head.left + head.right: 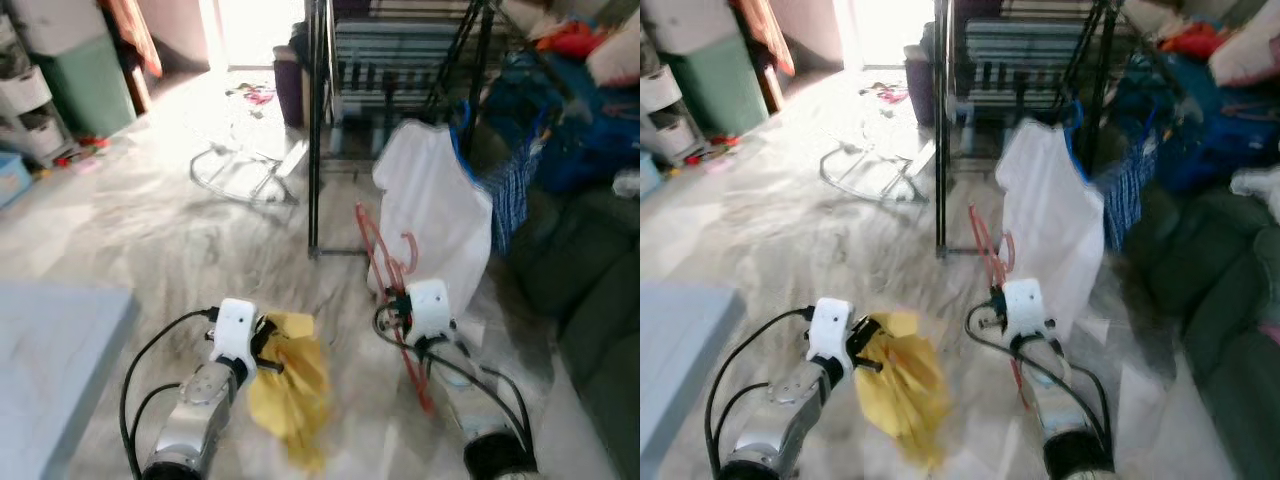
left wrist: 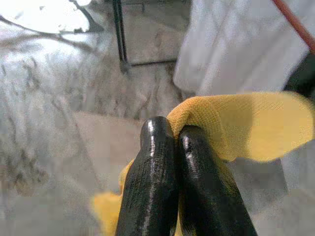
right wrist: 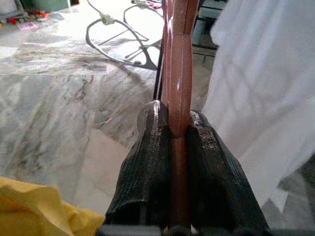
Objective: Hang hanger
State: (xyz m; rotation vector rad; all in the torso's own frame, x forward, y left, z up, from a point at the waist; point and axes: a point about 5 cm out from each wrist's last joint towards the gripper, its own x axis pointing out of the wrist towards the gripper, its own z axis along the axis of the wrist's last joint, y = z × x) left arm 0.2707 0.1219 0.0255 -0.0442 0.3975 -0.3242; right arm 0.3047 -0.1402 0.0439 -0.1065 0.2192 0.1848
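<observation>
Left gripper (image 2: 172, 135): I see it pinched on yellow cloth (image 1: 290, 385)
Right gripper (image 3: 178, 123): clamped on red hanger (image 1: 385, 265) (white garment (image 1: 435, 215) just beside)

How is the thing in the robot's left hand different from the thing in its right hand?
The yellow cloth is soft and droops in folds; the red hanger is stiff and thin. The cloth hangs down from the left gripper; the hanger sticks up out of the right gripper, towards the white garment. The cloth is yellow, the hanger red. Both are pinched tight between two black fingers.
</observation>
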